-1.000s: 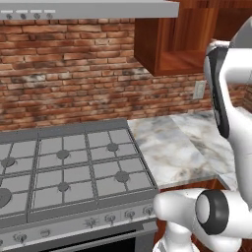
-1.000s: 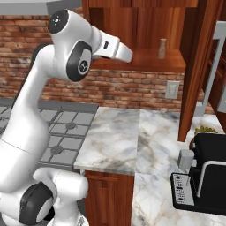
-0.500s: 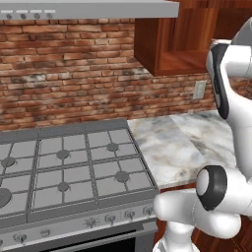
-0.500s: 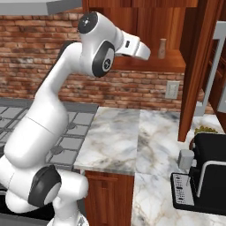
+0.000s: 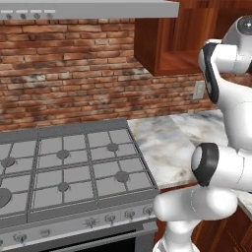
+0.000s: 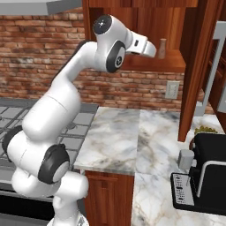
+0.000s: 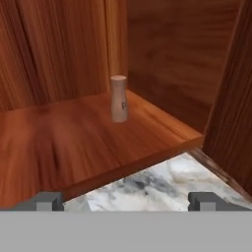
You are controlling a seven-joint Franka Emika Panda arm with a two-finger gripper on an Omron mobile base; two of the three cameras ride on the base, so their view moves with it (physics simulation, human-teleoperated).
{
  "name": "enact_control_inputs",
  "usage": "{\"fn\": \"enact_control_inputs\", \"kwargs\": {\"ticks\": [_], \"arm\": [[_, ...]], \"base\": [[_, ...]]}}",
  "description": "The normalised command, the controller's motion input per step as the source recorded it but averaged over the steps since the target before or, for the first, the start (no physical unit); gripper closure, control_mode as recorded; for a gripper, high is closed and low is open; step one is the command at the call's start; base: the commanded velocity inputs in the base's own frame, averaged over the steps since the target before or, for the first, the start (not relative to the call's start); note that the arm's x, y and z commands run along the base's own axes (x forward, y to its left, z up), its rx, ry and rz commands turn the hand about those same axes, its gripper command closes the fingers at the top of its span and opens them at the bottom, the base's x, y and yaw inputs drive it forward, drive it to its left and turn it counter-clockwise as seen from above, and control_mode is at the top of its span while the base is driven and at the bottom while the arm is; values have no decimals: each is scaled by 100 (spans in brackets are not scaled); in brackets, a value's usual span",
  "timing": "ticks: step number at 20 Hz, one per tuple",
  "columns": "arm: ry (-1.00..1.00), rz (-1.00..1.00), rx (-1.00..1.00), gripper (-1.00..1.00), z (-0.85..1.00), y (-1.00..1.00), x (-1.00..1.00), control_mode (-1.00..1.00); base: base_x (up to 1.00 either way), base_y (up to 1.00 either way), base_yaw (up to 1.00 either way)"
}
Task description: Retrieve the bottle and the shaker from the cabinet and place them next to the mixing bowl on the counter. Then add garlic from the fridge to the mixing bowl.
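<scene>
A small tan wooden shaker (image 7: 118,98) stands upright on the wooden shelf (image 7: 74,142) of the open wall cabinet, near its back corner. From the right base view the shaker (image 6: 162,48) sits on the shelf just right of my hand. My gripper (image 7: 128,202) is open, its two dark fingertips wide apart with nothing between them, still short of the shelf's front edge and pointing at the shaker. The gripper (image 6: 150,49) hangs at shelf height, a little left of the shaker and apart from it.
A marble counter (image 6: 119,137) lies below the cabinet, with a gas stove (image 5: 69,167) to its left. A black coffee machine (image 6: 207,172) stands at the counter's right. The open cabinet door (image 6: 196,66) hangs right of the shelf. A brick wall (image 5: 64,74) runs behind.
The arm has swung to the right and reached toward the cabinet shelf, bringing the hand close to the shaker. The shaker has not moved.
</scene>
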Motion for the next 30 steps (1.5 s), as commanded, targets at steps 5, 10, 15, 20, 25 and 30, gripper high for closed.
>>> {"fn": "enact_control_inputs", "kwargs": {"ticks": [5,10,15,20,25,30], "arm": [[0,0,0,-100,-11,-17,72,-100],[0,0,2,-100,-7,-35,55,-100],[0,0,4,-100,0,-43,47,-100],[3,0,3,-100,0,-25,47,-100],[3,0,1,-100,0,-17,51,-100],[2,0,2,-100,0,-16,44,-100]], "base": [[0,0,0],[0,0,0],[0,0,0],[0,0,0],[0,0,0],[0,0,0]]}}
